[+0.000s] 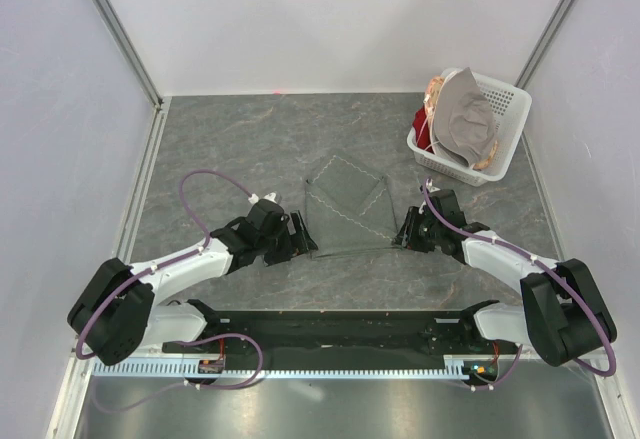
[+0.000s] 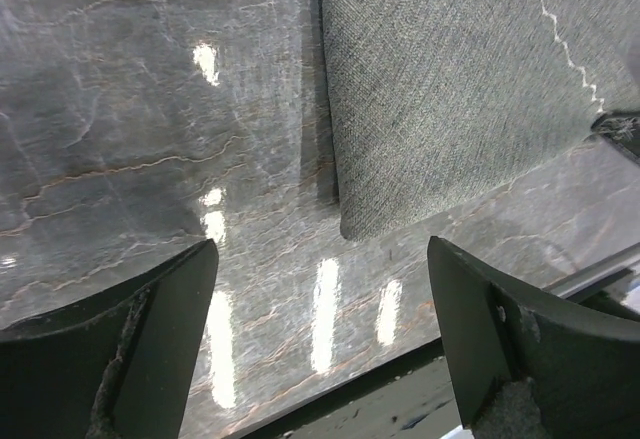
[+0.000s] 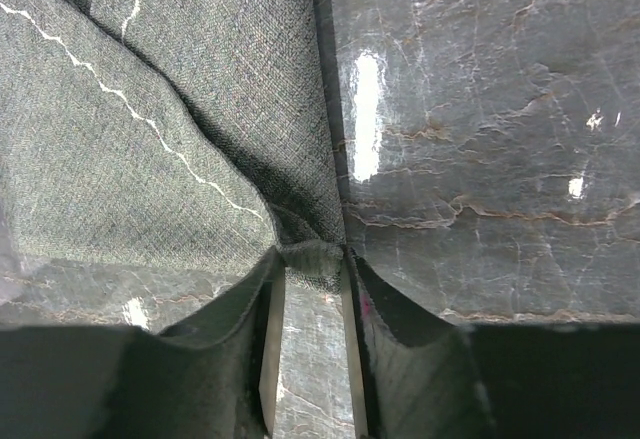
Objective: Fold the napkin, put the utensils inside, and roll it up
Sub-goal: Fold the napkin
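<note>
The dark grey-green napkin [image 1: 345, 209] lies partly folded on the marble table, its light stitched hem showing across the top layer. My right gripper [image 1: 403, 231] is at the cloth's near right corner. In the right wrist view the gripper [image 3: 310, 259] is shut on a bunched bit of the napkin [image 3: 150, 159] held between the fingertips. My left gripper [image 1: 303, 237] sits at the near left corner. In the left wrist view that gripper [image 2: 320, 249] stands wide open with nothing in it, and the napkin [image 2: 450, 89] corner lies just beyond the tips. The utensils are out of view.
A white basket [image 1: 505, 99] stands at the back right with a pale grey-beige cloth [image 1: 465, 119] and red items in it. The table's near edge [image 2: 380, 379] runs a little nearer to me than my left fingers. Grey walls close in the table on three sides.
</note>
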Motion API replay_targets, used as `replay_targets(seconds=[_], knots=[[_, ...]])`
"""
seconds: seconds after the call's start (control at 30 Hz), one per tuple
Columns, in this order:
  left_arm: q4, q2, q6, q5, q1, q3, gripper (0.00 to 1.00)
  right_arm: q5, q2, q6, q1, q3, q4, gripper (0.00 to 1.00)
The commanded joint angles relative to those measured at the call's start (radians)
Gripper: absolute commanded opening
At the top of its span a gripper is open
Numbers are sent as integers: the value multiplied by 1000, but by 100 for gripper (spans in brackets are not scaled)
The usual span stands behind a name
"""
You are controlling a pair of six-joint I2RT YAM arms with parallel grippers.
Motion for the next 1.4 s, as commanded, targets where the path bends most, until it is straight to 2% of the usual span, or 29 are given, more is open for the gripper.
replay_targets(seconds=[0.0,0.2,0.6,0.77,0.93,1.0,1.2,1.33,1.37], knots=[[128,-4,-106,21,4,-33,89,4,8,-3,-1,-11,29,33],[180,31,-165,18,4,-64,78,-1,10,-1,-1,-13,31,31],[320,134,-272,24,4,-121,63,-12,14,-3,-1,-11,41,31],[320,151,-285,16,2,-125,53,-10,8,-1,-2,-13,41,31],[332,197,-294,44,-1,-119,49,-13,16,-3,-2,-10,49,31],[340,214,-295,55,-1,-119,43,-12,16,-1,-1,-8,49,31],[340,231,-295,48,-1,-119,39,-13,8,-1,-1,-8,49,31],[366,261,-297,67,-1,-106,25,-7,0,-7,-1,-8,47,31],[367,269,-295,70,-1,-99,17,-2,-1,-14,-1,-4,46,31]])
